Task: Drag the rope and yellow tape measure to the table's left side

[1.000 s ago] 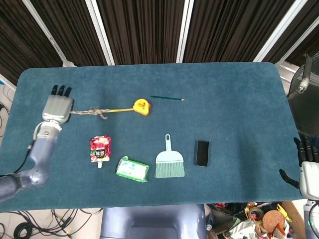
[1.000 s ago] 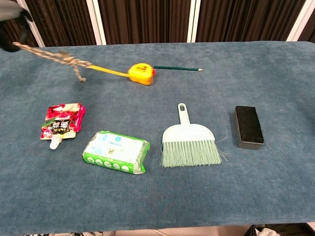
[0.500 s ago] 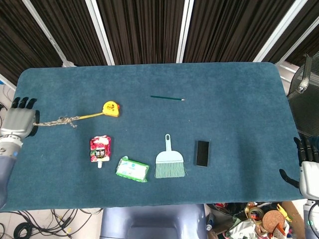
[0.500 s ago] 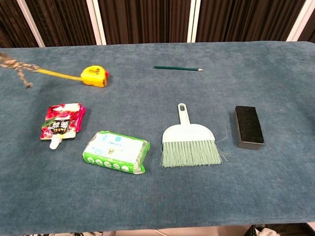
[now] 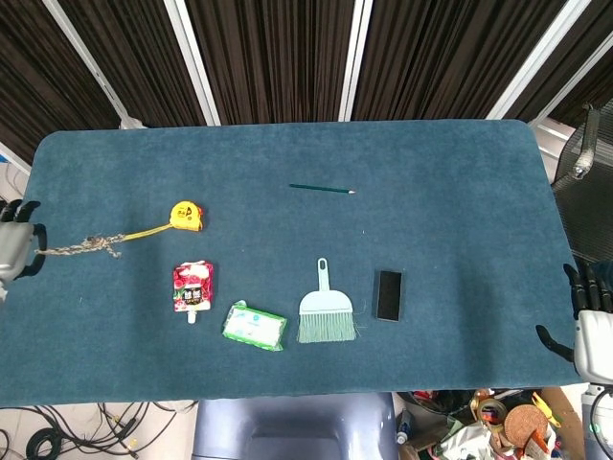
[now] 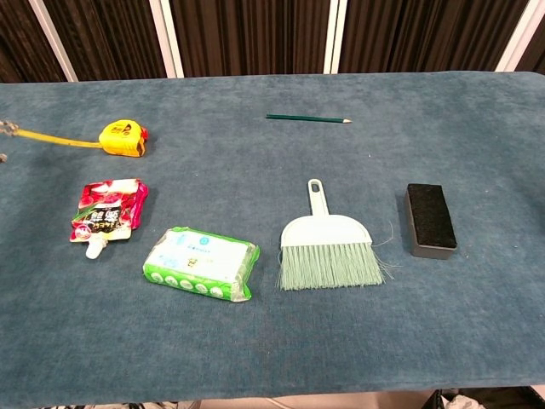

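Note:
The yellow tape measure [image 5: 185,215] [image 6: 123,139] lies on the left part of the blue table, its yellow blade pulled out toward the left. A tan rope [image 5: 81,247] is tied to the blade's end and runs left to my left hand [image 5: 13,247], which grips the rope's end at the table's left edge. In the chest view only a scrap of rope [image 6: 7,129] shows at the left border. My right hand [image 5: 590,321] hangs off the table's right side, away from everything, fingers apart and holding nothing.
A red pouch [image 5: 192,286], a green wipes pack [image 5: 254,326], a teal hand brush [image 5: 325,313] and a black eraser block [image 5: 388,294] lie along the front half. A green pencil [image 5: 321,189] lies further back at mid-table.
My left hand has pulled the rope leftward to the table's edge. The tape measure slid left with it, from beside the pencil to above the red pouch.

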Action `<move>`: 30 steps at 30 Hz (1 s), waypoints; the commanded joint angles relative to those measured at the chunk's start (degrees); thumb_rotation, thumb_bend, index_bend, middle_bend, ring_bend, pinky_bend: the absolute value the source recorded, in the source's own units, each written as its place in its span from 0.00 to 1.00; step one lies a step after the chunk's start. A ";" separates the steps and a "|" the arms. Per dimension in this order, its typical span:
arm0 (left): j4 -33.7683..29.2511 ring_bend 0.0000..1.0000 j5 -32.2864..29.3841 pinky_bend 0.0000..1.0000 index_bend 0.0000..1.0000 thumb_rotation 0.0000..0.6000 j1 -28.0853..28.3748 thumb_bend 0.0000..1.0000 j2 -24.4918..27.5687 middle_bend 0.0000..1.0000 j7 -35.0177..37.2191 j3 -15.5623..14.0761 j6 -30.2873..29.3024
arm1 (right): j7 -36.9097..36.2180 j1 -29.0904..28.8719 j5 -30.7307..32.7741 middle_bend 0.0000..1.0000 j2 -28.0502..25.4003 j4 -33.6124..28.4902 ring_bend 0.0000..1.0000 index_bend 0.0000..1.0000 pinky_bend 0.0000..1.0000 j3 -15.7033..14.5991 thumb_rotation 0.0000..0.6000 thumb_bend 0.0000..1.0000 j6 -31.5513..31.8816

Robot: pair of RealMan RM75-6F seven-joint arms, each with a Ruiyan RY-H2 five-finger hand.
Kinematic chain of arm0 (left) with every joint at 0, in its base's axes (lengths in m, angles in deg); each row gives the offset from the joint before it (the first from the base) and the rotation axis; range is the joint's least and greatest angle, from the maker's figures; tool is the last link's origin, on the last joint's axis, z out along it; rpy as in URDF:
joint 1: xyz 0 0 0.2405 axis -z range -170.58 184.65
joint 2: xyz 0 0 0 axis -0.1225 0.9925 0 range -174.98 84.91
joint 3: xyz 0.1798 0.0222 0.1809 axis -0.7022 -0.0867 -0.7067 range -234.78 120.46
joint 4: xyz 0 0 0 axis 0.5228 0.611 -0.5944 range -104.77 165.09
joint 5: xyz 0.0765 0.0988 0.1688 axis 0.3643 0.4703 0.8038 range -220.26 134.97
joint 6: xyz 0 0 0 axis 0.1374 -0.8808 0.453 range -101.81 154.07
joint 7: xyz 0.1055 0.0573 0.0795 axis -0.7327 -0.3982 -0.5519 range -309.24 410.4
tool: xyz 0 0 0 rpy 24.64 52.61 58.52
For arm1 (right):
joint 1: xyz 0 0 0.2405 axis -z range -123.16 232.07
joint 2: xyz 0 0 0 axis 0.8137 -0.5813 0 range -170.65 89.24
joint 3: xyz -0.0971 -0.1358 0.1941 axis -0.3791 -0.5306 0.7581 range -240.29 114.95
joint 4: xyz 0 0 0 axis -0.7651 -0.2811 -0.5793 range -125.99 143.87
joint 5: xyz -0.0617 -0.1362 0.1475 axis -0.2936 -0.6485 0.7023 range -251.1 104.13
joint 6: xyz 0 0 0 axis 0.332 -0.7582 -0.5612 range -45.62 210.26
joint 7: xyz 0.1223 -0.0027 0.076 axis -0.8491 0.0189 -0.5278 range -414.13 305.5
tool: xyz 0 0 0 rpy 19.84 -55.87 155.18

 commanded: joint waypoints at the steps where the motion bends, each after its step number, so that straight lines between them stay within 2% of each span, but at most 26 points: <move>1: 0.98 0.00 1.21 0.00 0.65 1.00 2.06 0.55 -2.13 0.09 -0.63 1.27 1.48 | 0.01 -0.02 0.06 0.02 0.00 -0.02 0.11 0.09 0.21 0.02 1.00 0.10 -0.04; 10: 4.87 0.00 -2.38 0.00 0.65 1.00 10.22 0.55 -10.41 0.09 -4.92 6.98 4.35 | -0.34 -0.04 0.31 0.02 -0.09 0.09 0.11 0.09 0.21 0.15 1.00 0.10 -0.19; 12: 5.77 0.00 -3.11 0.00 0.60 1.00 11.76 0.53 -12.46 0.07 -6.06 7.56 4.93 | -0.40 -0.03 0.24 0.02 -0.10 0.12 0.11 0.09 0.21 0.14 1.00 0.10 -0.17; 14: 6.95 0.00 -4.43 0.00 0.50 1.00 13.07 0.43 -14.73 0.03 -7.98 7.32 5.69 | -0.50 -0.02 0.23 0.02 -0.11 0.16 0.11 0.09 0.21 0.13 1.00 0.10 -0.16; 17: 7.93 0.00 -7.10 0.00 0.21 1.00 13.66 0.18 -16.62 0.00 -10.63 5.57 7.38 | -0.92 0.04 0.48 0.02 -0.15 0.06 0.11 0.09 0.21 0.28 1.00 0.10 -0.13; 19: 8.98 0.00 -9.30 0.00 0.07 1.00 13.84 0.12 -17.61 0.00 -12.87 4.10 7.96 | -1.14 0.09 0.45 0.02 -0.26 0.03 0.11 0.09 0.21 0.28 1.00 0.10 -0.11; 20: 9.36 0.00 -9.83 0.00 0.04 1.00 13.82 0.11 -18.03 0.00 -13.24 3.87 7.77 | -1.15 0.09 0.34 0.02 -0.29 0.04 0.11 0.09 0.21 0.23 1.00 0.10 -0.08; 22: 9.96 0.00 -9.78 0.00 0.02 1.00 13.45 0.11 -18.92 0.00 -12.44 4.28 6.47 | -1.13 0.09 0.10 0.02 -0.30 0.08 0.11 0.09 0.21 0.12 1.00 0.10 -0.06; 27: 8.56 0.00 -4.42 0.00 0.03 1.00 10.36 0.16 -19.38 0.00 -5.80 6.54 -0.84 | -1.11 0.02 0.10 0.02 -0.22 0.16 0.11 0.09 0.21 0.09 1.00 0.10 -0.18; 30: 4.92 0.00 -0.77 0.00 0.04 1.00 6.87 0.17 -17.82 0.00 -5.52 4.94 -7.03 | -0.96 -0.01 0.12 0.02 -0.15 0.17 0.11 0.09 0.21 0.08 1.00 0.10 -0.22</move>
